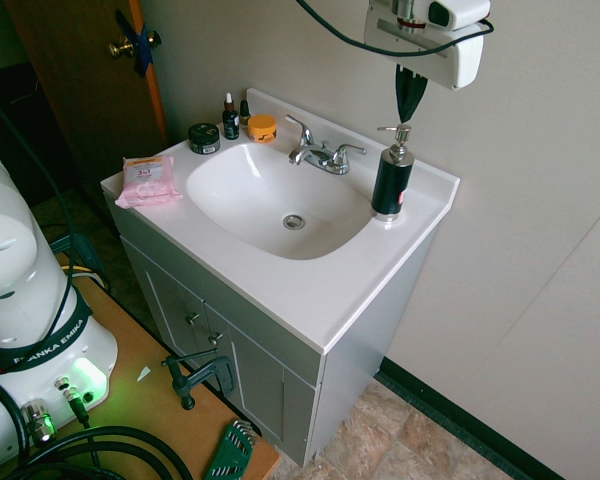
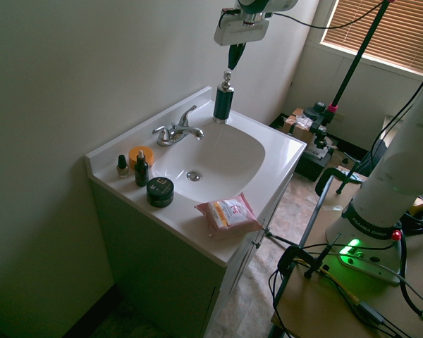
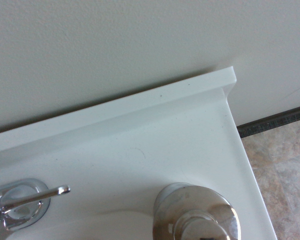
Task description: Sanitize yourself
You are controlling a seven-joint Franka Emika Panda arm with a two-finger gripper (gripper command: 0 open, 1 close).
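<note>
- Robot arm [image 1: 8, 235]: base at the near left in the first exterior view, wrist and hand reaching in over the far right of the vanity.
- Gripper [image 1: 405, 119]: pointing down, 2 dark fingers [image 1: 412, 92] closed together, nothing in hold; set right at the top of the soap pump [image 1: 401, 140]. Contact or a sliver of air between: cannot tell.
- Step in hand, by the look of it: pressing the pump head to dispense sanitizer or soap.
- Keep the 2 fingers together, to act as 1 blunt pusher.
- Centre over the pump's stem, not over the spout; off-centre force could tip the tall, narrow bottle.
- Push straight down, slowly, for 1 smooth stroke; ease off at the first firm stop.
- Rise along the same line, so as not to drag the bottle left into the basin [image 1: 225, 205] or right towards the counter's edge [image 1: 442, 212].
- Mind the faucet [image 1: 325, 157], just left of the bottle; avoid sideways sweeps at this height.
- Expect a slick, hard metal top, easy to skid off.
- Progress, as a guess: lined up for the press, with dispensing not visible. Perhaps 1 press enough, then a careful check for liquid near the spout.
</note>
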